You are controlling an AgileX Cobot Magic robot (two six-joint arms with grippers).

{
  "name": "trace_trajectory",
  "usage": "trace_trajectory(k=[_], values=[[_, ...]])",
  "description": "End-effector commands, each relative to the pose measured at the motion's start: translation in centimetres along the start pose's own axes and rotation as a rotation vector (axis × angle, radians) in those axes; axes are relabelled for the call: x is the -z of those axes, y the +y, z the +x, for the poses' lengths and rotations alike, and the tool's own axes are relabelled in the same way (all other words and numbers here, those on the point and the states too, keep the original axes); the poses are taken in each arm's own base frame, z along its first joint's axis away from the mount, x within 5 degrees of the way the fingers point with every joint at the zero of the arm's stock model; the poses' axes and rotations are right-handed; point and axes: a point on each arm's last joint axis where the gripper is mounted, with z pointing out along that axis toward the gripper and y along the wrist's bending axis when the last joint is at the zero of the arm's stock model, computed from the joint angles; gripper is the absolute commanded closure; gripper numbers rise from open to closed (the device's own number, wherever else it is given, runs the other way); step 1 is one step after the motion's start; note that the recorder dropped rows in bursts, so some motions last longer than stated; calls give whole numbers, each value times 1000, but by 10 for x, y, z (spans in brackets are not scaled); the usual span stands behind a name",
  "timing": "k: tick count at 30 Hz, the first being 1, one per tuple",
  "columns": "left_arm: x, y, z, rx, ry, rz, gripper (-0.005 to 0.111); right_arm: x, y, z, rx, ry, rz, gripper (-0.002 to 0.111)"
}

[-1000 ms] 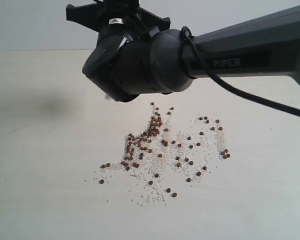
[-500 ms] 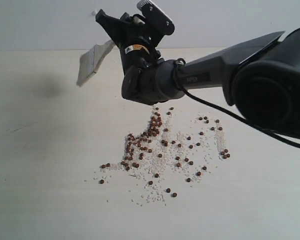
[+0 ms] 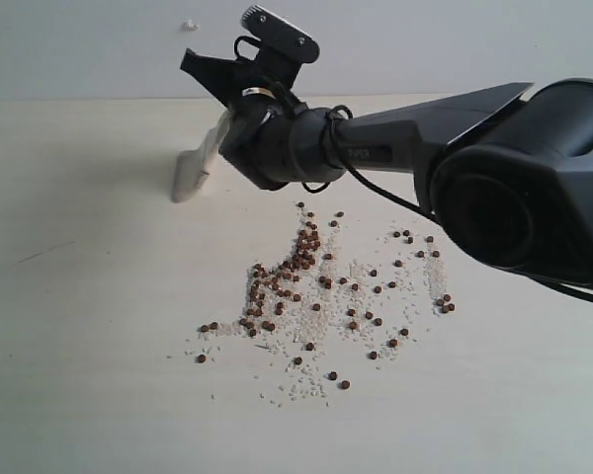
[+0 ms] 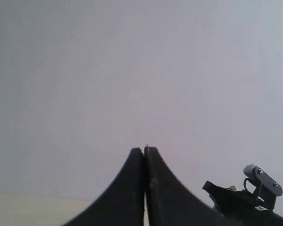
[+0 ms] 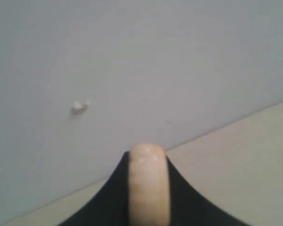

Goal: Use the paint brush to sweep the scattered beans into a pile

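Kept paint brush [image 3: 193, 170] clamped by handle in right gripper [image 5: 147, 159]; brought bristles [image 3: 185, 188] down from mid-air to, or just above, table [image 3: 79, 346], left of beans [image 3: 306, 286], still scattered as before. Held left gripper [image 4: 145, 155] pressed together, empty.

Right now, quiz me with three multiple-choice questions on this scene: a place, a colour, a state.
1. The brush head sits: A on the beans; B right of them; C left of them, apart.
2. The beans are: A reddish-brown; B green; C yellow.
3. The left gripper is: A open; B shut, empty; C shut on the brush.
C: the exterior view shows bare table between bristles and beans. A: their colour shows plainly. B: the jaws meet with nothing between.
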Motion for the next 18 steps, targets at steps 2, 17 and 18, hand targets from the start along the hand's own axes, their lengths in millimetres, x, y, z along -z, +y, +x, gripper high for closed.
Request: trace_trajectory(k=[2, 17, 18], values=[[0, 0, 1, 3, 3, 0, 107, 11, -9, -23, 151, -3, 262, 108], [0, 0, 1, 3, 3, 0, 107, 56, 5, -67, 646, 18, 570, 108], [0, 0, 1, 3, 3, 0, 107, 58, 5, -68, 682, 22, 583, 108]])
